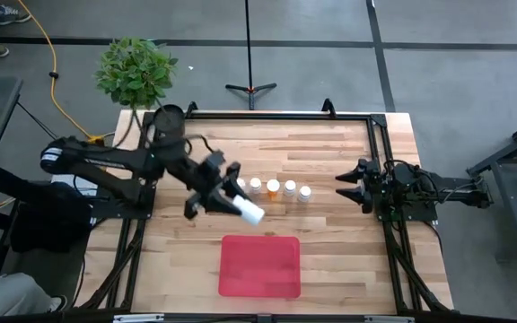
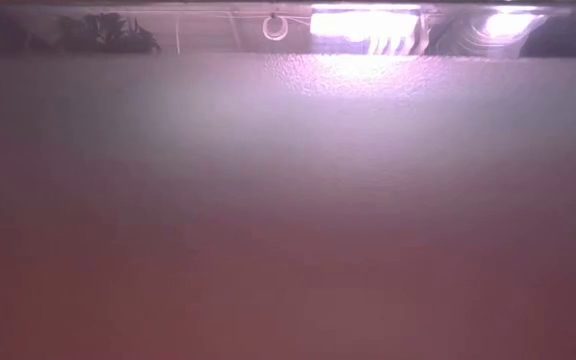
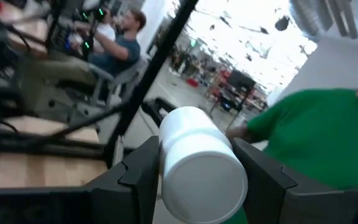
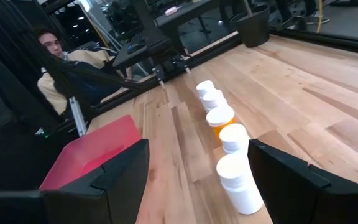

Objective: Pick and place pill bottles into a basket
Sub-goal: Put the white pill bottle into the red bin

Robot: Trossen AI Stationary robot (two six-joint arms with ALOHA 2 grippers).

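My left gripper [image 1: 233,201] is shut on a white pill bottle [image 1: 251,213], held over the table between the row of bottles and the red tray [image 1: 260,266]. Several white-capped pill bottles [image 1: 274,187] stand upright in a row on the wood. One of them has an orange body [image 4: 221,124]. My right gripper [image 1: 341,188] waits open and empty at the right end of the row. The tray lies flat near the table's front edge, with nothing in it in the high view. My left gripper pinches the white bottle's round sides [image 3: 166,168] between its two fingers [image 3: 135,177]. The bottle lies roughly along the fingers and sticks out past their tips. It is tilted well off upright and lifted clear of the table.
A small dark round pot [image 1: 169,117] and a green plant [image 1: 135,72] stand at the far left corner. Black rails [image 1: 380,152] frame the table. People sit and stand beyond the table [image 3: 328,137]. The low view is filled by a blurred reddish surface.
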